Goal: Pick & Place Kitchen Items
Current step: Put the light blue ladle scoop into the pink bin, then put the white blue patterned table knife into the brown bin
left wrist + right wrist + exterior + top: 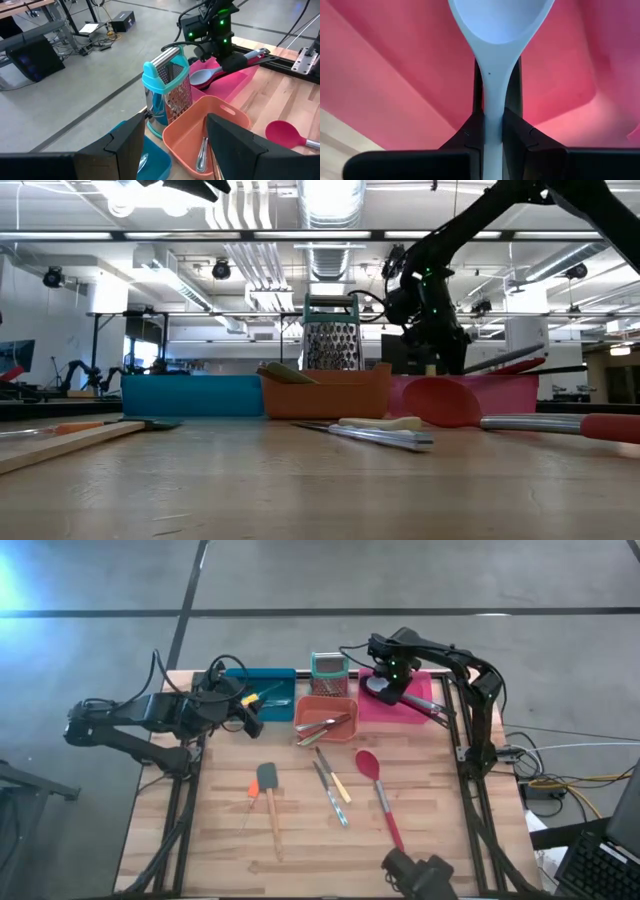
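Grey spoon [495, 60] over pink bin [395, 75]

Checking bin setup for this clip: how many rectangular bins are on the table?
3, in a row along the far edge: blue bin on the left, orange bin in the middle, pink bin on the right. None appear hidden.

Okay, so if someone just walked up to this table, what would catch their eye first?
Probably the right gripper at the table's back right, shut on a grey spoon over the pink bin. Next, the red spoon lying on the bare wood among other loose utensils. The left gripper waits open by the blue bin.
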Controlling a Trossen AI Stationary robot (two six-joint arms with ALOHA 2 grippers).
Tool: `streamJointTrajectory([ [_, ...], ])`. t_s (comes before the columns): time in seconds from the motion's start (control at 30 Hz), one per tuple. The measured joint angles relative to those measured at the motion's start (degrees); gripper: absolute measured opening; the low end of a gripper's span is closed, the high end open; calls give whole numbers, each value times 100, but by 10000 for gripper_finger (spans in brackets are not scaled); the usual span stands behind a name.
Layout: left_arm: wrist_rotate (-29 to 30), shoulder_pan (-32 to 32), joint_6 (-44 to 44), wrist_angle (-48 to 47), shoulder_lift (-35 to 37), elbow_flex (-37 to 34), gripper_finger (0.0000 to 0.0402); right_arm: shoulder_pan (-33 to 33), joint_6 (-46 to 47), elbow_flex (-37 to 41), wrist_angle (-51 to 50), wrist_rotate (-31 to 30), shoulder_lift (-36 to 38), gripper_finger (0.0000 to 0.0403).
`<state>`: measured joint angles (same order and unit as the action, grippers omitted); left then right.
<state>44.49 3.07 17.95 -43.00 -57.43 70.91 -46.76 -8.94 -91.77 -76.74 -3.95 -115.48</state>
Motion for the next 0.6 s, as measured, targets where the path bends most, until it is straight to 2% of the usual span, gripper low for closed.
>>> streamJointTrajectory([
  [0.33,0,0,3,0,0,0,218,-7,275,-63,175,0,342,143],
  [0.6,0,0,-37,0,2,0,218,-2,597,-63,149,234,996,186],
])
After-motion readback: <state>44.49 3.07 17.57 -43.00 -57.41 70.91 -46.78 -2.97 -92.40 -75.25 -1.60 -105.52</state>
